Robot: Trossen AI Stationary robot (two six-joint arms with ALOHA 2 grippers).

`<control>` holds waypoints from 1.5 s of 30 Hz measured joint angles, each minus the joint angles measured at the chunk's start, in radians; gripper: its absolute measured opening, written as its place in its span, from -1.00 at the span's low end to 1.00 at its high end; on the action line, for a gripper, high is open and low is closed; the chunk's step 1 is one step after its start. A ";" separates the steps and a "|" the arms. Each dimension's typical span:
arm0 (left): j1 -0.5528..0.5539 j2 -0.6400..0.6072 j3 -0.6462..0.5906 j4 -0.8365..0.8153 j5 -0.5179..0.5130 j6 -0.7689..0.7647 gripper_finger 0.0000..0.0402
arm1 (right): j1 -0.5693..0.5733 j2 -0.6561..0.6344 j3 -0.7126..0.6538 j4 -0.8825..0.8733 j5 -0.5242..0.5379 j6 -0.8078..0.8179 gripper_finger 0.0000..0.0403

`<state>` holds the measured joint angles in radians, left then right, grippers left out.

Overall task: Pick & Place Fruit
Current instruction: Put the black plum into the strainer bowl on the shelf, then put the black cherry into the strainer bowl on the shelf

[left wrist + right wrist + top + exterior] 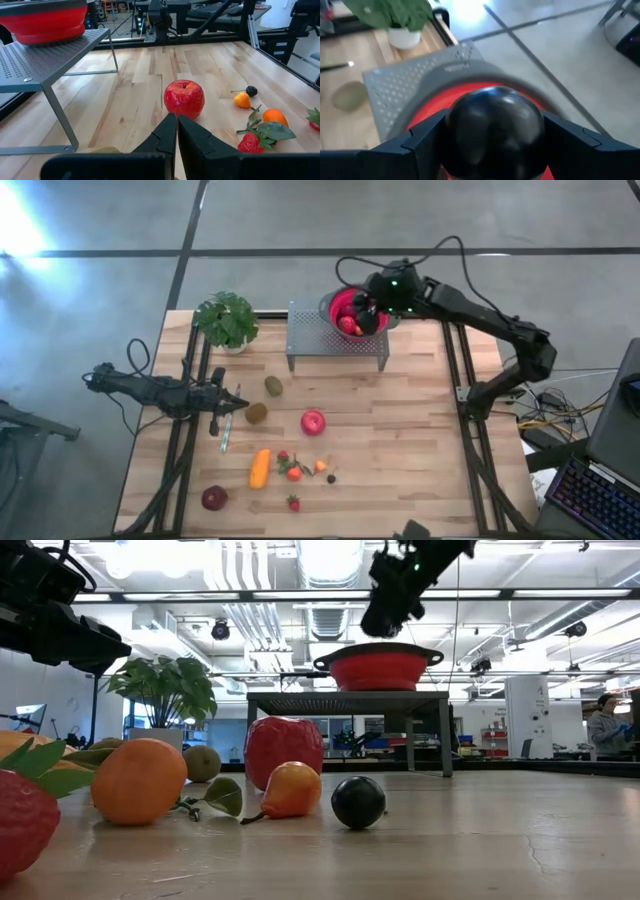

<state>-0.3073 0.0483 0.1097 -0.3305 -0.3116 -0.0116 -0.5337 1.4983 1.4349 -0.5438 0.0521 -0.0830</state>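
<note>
Wooden counter (400, 430), slatted, carries the loose fruit across its near half and a perforated grey stand (310, 330) at its far edge, beside a potted plant (226, 320).

Near to far:

- Nearest the front edge: a dark-red round fruit (214, 498), a long orange piece (260, 468), and a cluster of small bits with a strawberry (293, 503).
- Mid-counter: red apple (313, 422), two brown kiwis (257, 413) to its left.
- Left end effector (225, 402) hovers low at the counter's left side, fingers pressed together and holding nothing. It is the nearer arm to all the remaining fruit; the nearer kiwi lies just beside its tips, and the apple sits straight ahead along its pointing axis in the left wrist view (184, 98).
- Far edge: red colander bowl (345, 310) on the stand, already holding at least one red piece.
- Right end effector (368, 308) hangs directly over the bowl, pinching a dark plum (494, 131) between its two fingers.

Key relation — the plum sits above the bowl's opening, so the bowl lies straight below the right end effector. Judgement: a release from this position should drop the plum inside; nothing sideways looks needed. A round plum might bounce on the fruit already in there, though the bowl's wall seems deep enough.
</note>
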 joint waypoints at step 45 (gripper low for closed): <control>0.000 0.000 0.000 0.000 0.000 0.000 -0.90 | 0.104 0.001 0.000 -0.071 0.006 -0.048 0.67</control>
<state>-0.3073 0.0484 0.1097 -0.3305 -0.3119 -0.0114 -0.4299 1.4991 1.4345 -0.6145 0.0578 -0.1309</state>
